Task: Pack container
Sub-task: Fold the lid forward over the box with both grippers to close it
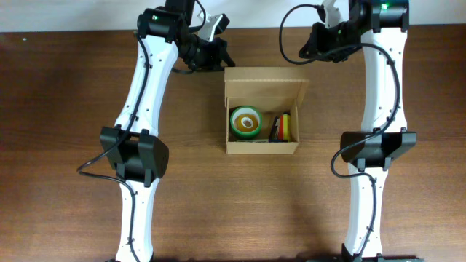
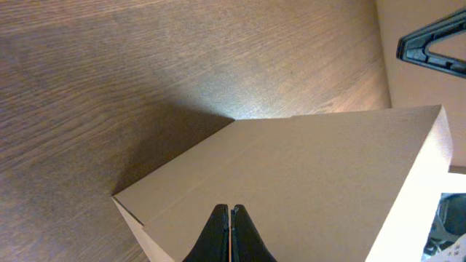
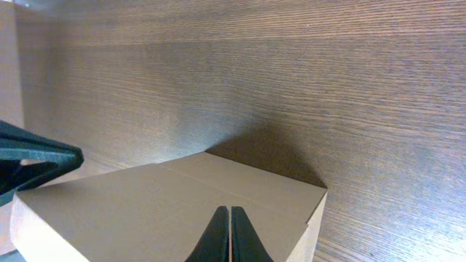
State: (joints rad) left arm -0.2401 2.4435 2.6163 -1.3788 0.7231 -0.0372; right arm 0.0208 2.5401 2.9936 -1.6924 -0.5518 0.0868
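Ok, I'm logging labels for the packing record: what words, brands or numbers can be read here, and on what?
No text can be read.
The cardboard box: plain, no print in any view.
The green roll inside it: too small to tell any label.
The red and yellow items beside the roll: too small to read.

White-shelled arms (image 1: pixel 149 80), black joints (image 1: pixel 135 154) and cables (image 1: pixel 91 164), slim black left gripper (image 2: pixel 231 211) and right gripper (image 3: pixel 228 212).

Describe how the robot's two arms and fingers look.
The left arm and right arm are white tubes with black joint housings and thin black cables looping alongside. A green light glows on the right arm. The fingers are black, tapering to points.
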